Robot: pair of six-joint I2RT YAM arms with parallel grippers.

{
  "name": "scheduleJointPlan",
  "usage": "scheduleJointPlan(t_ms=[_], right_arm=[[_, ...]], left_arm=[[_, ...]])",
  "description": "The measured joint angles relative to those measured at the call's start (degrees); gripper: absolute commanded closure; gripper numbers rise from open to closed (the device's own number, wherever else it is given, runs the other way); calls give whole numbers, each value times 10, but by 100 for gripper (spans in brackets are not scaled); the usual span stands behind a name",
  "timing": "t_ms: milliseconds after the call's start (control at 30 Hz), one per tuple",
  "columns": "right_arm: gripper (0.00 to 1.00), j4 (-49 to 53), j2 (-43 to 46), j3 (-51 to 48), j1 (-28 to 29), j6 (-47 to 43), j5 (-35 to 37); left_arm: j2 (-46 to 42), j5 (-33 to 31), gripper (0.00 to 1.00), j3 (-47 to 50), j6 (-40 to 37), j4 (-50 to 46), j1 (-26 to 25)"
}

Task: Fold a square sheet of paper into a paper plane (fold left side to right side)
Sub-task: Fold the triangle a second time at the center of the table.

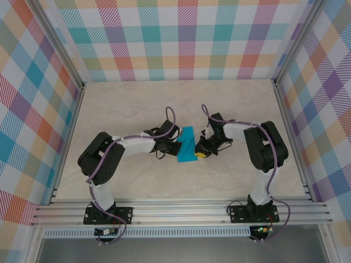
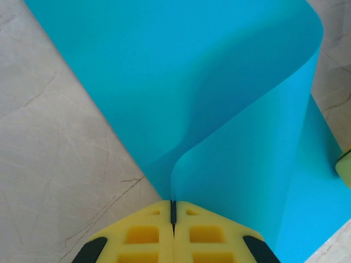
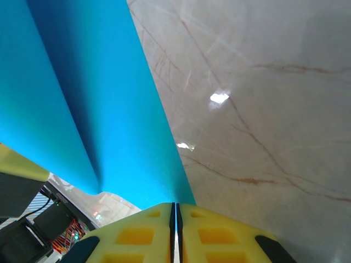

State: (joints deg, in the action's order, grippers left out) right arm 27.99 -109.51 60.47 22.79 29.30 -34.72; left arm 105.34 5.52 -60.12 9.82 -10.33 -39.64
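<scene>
1. I judge that I am in the first fold, bringing the left side over to the right. The sheet of paper (image 2: 181, 82) is not a plane yet. It sits mid-table between my two hands, partly raised off the table (image 2: 55, 164).
2. My left hand (image 2: 173, 211) is shut tight, with an edge of the sheet pinched between its fingertips. From there the paper rises and bows over in a soft, uncreased curve.
3. My right hand (image 3: 175, 208) is closed down to a thin slit, and the sheet's opposite edge runs into that slit. I take this as a light pinch that holds that side steady.
4. Next, I think the left edge has to travel across and settle on the right edge with the corners matched. Only then can the bend be pressed flat into a crease. The paper is thin, so a skewed pull would set the fold crooked.
5. I cannot see the corners, because both wrist views cut them off. From above, the sheet is small and my hands cover its sides. So I cannot tell how well the edges line up, or how much of the sheet lies flat.
</scene>
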Motion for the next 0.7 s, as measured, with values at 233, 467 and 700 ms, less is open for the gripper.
scheduleJointPlan(t_ms=[233,467,700], right_arm=[[89,1,-1,1,0,-2,0],[88,1,0,1,0,-2,-3],[88,0,26,5,0,4,-11]], left_arm=[[2,3,100,0,0,1,0],[2,4,100,0,0,1,1],[2,4,100,0,0,1,1]])
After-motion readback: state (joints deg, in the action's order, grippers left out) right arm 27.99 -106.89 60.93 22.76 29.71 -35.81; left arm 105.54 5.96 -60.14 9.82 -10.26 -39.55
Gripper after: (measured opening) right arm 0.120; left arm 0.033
